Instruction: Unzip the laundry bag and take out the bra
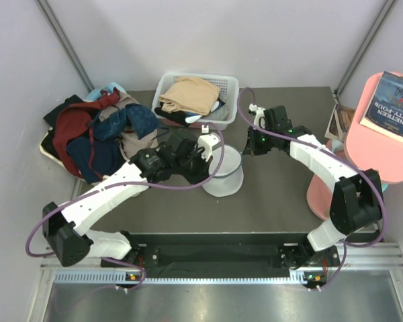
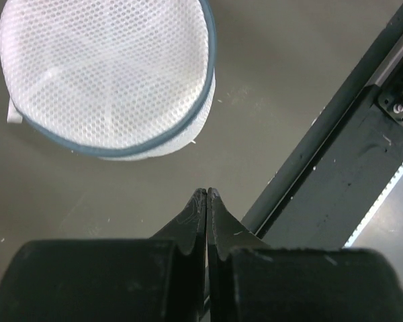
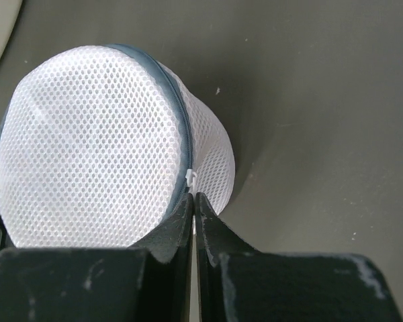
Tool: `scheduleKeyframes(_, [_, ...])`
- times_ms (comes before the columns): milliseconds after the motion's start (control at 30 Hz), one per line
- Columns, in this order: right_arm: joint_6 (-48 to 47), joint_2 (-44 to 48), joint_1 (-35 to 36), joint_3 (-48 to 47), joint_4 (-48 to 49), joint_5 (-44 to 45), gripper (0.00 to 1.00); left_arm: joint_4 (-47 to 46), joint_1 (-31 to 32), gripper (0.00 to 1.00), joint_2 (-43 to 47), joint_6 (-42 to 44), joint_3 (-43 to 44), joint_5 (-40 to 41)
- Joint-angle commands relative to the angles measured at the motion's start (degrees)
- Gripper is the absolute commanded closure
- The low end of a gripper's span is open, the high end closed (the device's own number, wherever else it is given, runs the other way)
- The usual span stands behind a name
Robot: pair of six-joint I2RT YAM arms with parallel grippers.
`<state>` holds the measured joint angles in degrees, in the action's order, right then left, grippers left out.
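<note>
The laundry bag (image 1: pixel 223 176) is a small round drum of white mesh with a dark blue-grey zipper line (image 3: pixel 178 107) around its rim, standing mid-table. My right gripper (image 3: pixel 195 196) is shut and empty. Its tips sit just below the small white zipper pull (image 3: pixel 192 176), close to it but apart. In the top view the right gripper (image 1: pixel 250 147) is to the right of the bag. My left gripper (image 2: pixel 207 190) is shut on nothing and hangs over bare table, with the bag (image 2: pixel 107 74) just to its right. From above, the left gripper (image 1: pixel 200 164) is at the bag's left side. The bra is hidden.
A white slotted basket (image 1: pixel 232 84) holding a tan garment (image 1: pixel 188 97) stands behind the bag. A heap of dark red and blue clothes (image 1: pixel 94 137) lies at the far left. A pink stool (image 1: pixel 363 154) with a book (image 1: pixel 395 99) stands on the right. The table's front rail (image 2: pixel 363 154) is near the left gripper.
</note>
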<state>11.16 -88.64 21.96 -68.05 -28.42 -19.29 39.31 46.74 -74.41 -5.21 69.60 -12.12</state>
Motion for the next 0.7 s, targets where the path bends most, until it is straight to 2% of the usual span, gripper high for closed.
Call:
scheduleKeyframes(0, [-1.3,-1.7,-0.3,-4.3,2.8,0.1,1.00,3.8,0.3,1.00,3.3,1.9,0.9,0.2])
scheduleKeyframes(167, [-0.8,-2.1,-0.2,-5.8,2.8,-1.9,1.00,0.7,0.3,1.00,1.6,0.7,1.1,1.0])
scheduleKeyframes(200, [-0.7,-2.1,-0.2,-5.9,2.2,-2.2,1.00,-0.2,0.3,0.80,1.1,0.0,1.2,1.5])
scheduleKeyframes(300, [-0.6,-1.3,-0.3,-6.7,0.4,-1.9,0.99,-4.3,0.4,0.48,-0.8,-3.4,1.2,5.6])
scheduleKeyframes(333, [-0.7,-0.7,-0.3,-7.0,-0.1,-1.4,0.85,-4.9,0.3,0.44,-1.2,-7.6,1.1,11.5])
scheduleKeyframes(400, [-1.0,1.5,-0.3,-7.6,-1.8,-0.4,0.58,-4.4,0.2,0.38,-2.4,-12.9,1.6,15.7])
scheduleKeyframes(433, [-1.8,2.4,-0.2,-8.2,-2.4,0.2,0.39,-4.3,0.2,0.36,-2.7,-14.5,1.8,17.9])
scheduleKeyframes(467, [-2.6,4.3,-0.1,-8.4,-2.9,0.4,0.32,-3.7,0.1,0.33,-2.8,-16.1,2.0,18.9])
scheduleKeyframes(533, [-5.3,6.1,0.5,-9.2,-4.8,1.3,0.23,-2.3,0.1,0.28,-3.0,-23.1,2.7,21.9])
scheduleKeyframes(667, [-8.9,10.7,2.9,-8.3,-5.9,-3.3,0.21,-1.1,-1.6,0.22,-0.7,-32.7,1.8,24.8])
